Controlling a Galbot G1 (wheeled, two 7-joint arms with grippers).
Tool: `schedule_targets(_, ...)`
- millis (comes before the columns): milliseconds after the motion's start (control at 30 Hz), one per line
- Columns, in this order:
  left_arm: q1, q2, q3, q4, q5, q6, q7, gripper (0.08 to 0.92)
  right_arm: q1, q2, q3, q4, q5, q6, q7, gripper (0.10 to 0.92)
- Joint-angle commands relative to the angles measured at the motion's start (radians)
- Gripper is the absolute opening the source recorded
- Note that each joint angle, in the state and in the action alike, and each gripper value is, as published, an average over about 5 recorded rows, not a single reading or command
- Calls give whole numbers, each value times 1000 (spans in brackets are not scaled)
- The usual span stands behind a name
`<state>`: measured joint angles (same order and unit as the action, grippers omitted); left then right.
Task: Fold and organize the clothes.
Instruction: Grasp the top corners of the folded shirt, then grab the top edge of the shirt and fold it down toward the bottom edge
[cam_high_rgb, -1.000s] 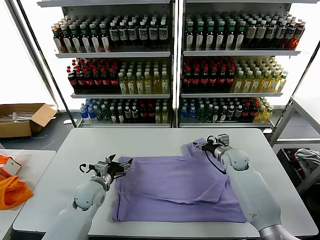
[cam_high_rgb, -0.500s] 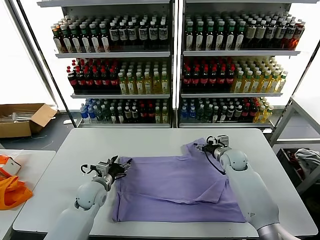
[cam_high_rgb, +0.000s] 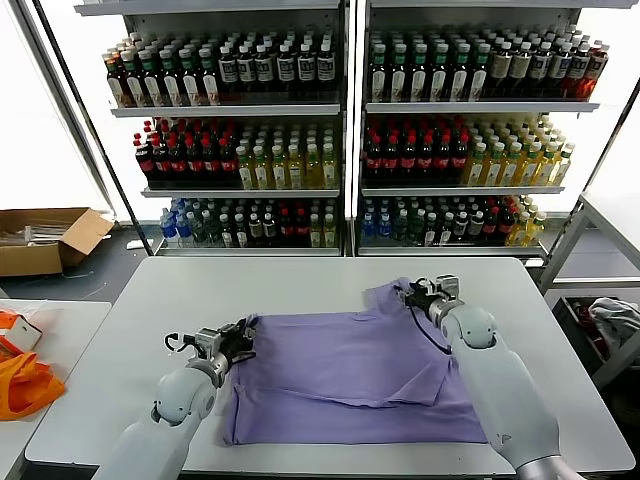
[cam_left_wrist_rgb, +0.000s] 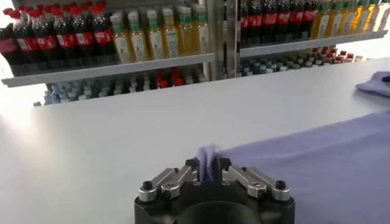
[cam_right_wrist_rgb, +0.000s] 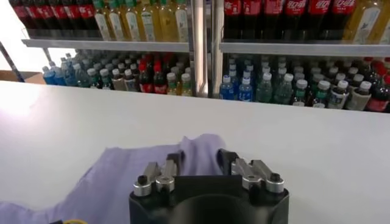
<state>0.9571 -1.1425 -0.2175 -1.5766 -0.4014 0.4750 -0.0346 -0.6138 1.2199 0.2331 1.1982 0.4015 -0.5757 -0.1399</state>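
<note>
A lavender T-shirt (cam_high_rgb: 350, 375) lies spread on the white table (cam_high_rgb: 300, 285), with a fold line across its right part. My left gripper (cam_high_rgb: 243, 332) is closing on the shirt's far left corner; in the left wrist view the cloth (cam_left_wrist_rgb: 341, 158) is pinched between the jaws (cam_left_wrist_rgb: 208, 170). My right gripper (cam_high_rgb: 408, 293) is at the shirt's far right corner, where the cloth is bunched up. In the right wrist view the purple cloth (cam_right_wrist_rgb: 131, 176) fills the gap between the jaws of the right gripper (cam_right_wrist_rgb: 199, 159), closing on it.
Shelves of drink bottles (cam_high_rgb: 340, 130) stand behind the table. A cardboard box (cam_high_rgb: 45, 235) sits on the floor at the left. A side table (cam_high_rgb: 40, 350) with an orange bag (cam_high_rgb: 25, 385) is at the left. Bare tabletop lies beyond the shirt.
My left gripper has lowered to the shirt corner and is closing on it. My right gripper has shifted slightly nearer, and the shirt's right part has bunched a little more.
</note>
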Motion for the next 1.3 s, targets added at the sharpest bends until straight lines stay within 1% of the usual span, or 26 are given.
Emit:
schedule_targets(33, 6, 1, -4, -5, 4, -7, 3, 133, -17, -2, 1, 20, -3, -3, 4, 286)
schedule_targets(100, 8, -1, -5, -6, 4, -18, 5, 97, -20, -3, 7, 26, -3, -3, 8, 234)
schedule_targets(167, 9, -4, -6, -9, 4, -32, 6, 86, -22, -2, 16, 32, -2, -3, 13, 173)
schedule_targets(267, 7, -9, -6, -12, 5, -54, 6, 85, -24, -1, 31, 49, -2, -2, 20, 116)
schedule_targets(500, 9, -15, -15, -25, 33, -115, 4, 85, -41, -5, 68, 117, 3, 18, 24, 107)
schedule_targets(733, 40, -9, -32, -63, 54, -123, 14, 85, -88, -17, 89, 229, 19, 29, 32, 107)
schedule_targets(1033, 116, 22, -55, -146, 65, -107, 24, 85, -213, -40, 139, 443, 11, 25, 82, 107)
schedule_targets(1300, 238, 58, -96, -263, 78, -97, 36, 85, -474, -49, 235, 659, -29, 45, 137, 107)
